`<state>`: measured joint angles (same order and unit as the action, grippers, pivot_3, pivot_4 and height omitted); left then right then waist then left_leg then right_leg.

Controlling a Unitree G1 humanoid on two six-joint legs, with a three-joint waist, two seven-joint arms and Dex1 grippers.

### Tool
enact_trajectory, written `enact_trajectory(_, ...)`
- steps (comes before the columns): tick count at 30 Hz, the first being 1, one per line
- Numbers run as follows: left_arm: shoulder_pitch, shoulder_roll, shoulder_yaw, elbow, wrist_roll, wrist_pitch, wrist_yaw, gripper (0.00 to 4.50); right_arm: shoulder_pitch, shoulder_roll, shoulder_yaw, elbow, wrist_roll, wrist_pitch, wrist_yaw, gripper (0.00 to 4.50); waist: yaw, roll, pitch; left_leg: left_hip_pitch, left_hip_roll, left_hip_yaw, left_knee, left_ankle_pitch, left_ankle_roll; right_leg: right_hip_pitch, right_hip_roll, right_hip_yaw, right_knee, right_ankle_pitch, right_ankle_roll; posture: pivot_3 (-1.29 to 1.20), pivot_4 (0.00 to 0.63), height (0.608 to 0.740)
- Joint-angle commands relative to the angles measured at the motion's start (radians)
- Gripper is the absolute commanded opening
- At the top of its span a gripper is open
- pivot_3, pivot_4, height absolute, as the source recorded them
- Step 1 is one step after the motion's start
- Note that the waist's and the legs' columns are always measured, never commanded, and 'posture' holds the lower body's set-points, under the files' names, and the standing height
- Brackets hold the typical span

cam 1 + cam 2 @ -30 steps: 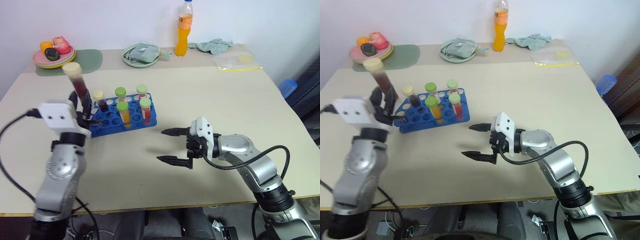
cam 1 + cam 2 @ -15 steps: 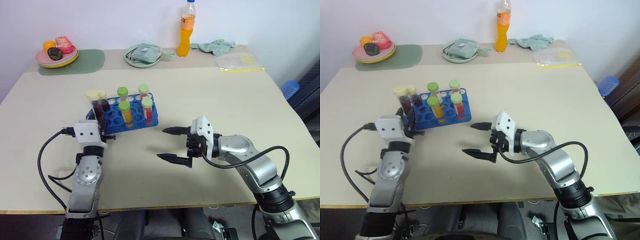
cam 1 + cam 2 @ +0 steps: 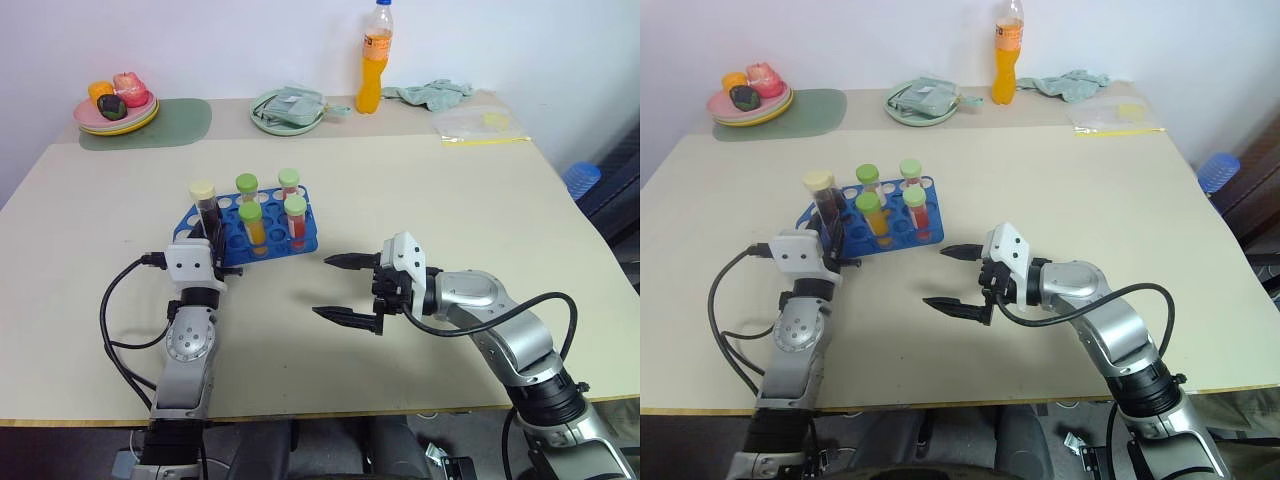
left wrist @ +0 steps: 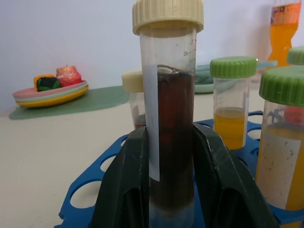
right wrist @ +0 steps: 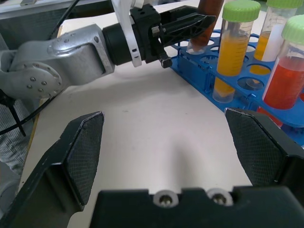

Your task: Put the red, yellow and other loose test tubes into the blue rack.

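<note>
Dark tube [image 4: 168,142] is clamped upright in left claw [image 3: 213,238] at blue rack's [image 3: 285,243] 9 o'clock edge. Should be kept vertical, centred over a hole, then released. Right claw [image 3: 345,291] is spread wide, empty.

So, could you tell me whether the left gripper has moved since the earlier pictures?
Yes. The left gripper, shut on the dark tube, has come down to the blue rack.
</note>
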<state>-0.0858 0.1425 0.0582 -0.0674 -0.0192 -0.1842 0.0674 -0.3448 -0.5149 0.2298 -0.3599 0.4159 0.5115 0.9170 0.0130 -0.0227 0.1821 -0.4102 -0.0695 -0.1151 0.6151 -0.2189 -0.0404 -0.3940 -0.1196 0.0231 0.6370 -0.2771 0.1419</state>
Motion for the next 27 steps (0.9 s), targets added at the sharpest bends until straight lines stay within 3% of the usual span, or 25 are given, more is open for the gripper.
enact_trajectory(1,0.010,-0.020,0.014,0.020,-0.008,-0.081,-0.012,0.71,0.003,0.008,-0.009,-0.042,0.017,-0.010,-0.002,4.50,0.000,0.000,0.000,0.000,0.000,0.000,0.000,0.000,0.000,0.000,0.000,0.000,0.000,0.000,0.000,0.00,0.150,0.740)
enact_trajectory(5,0.032,-0.029,0.026,0.055,-0.014,-0.146,-0.024,0.71,0.009,0.007,-0.011,-0.048,0.019,-0.007,-0.005,4.50,-0.001,0.000,0.000,0.000,0.000,0.000,0.000,0.000,0.000,0.000,0.000,0.000,0.000,0.000,0.000,0.00,0.150,0.740)
enact_trajectory(12,0.034,-0.040,0.055,0.043,-0.048,-0.157,-0.035,4.29,0.005,0.005,-0.015,-0.048,0.022,-0.008,-0.003,4.50,-0.002,0.000,0.000,0.000,0.000,0.000,0.000,0.000,0.000,0.000,0.000,0.000,0.000,0.000,0.000,0.00,0.150,0.740)
enact_trajectory(17,0.138,0.015,0.102,-0.123,-0.173,-0.089,-0.133,4.29,-0.009,-0.011,-0.048,-0.054,0.044,0.007,0.004,4.50,-0.005,0.000,0.000,0.000,0.000,0.000,0.000,0.000,0.000,0.000,0.000,0.000,0.000,0.000,0.000,0.00,0.150,0.740)
enact_trajectory(21,0.330,0.181,0.174,-0.319,-0.314,0.085,-0.290,4.29,0.000,-0.093,-0.125,-0.033,0.069,0.016,0.042,4.50,-0.008,0.001,0.000,0.000,0.001,0.000,-0.001,0.000,0.000,-0.001,0.000,0.000,0.000,0.000,0.000,0.00,0.150,0.740)
enact_trajectory(27,0.523,0.370,0.389,-0.422,-0.446,0.297,-0.395,4.29,0.033,-0.204,-0.265,0.119,0.038,-0.029,0.051,4.50,0.000,0.001,0.000,0.000,0.001,0.000,-0.001,-0.001,0.001,0.002,0.000,-0.001,-0.003,-0.001,-0.001,0.00,0.150,0.740)
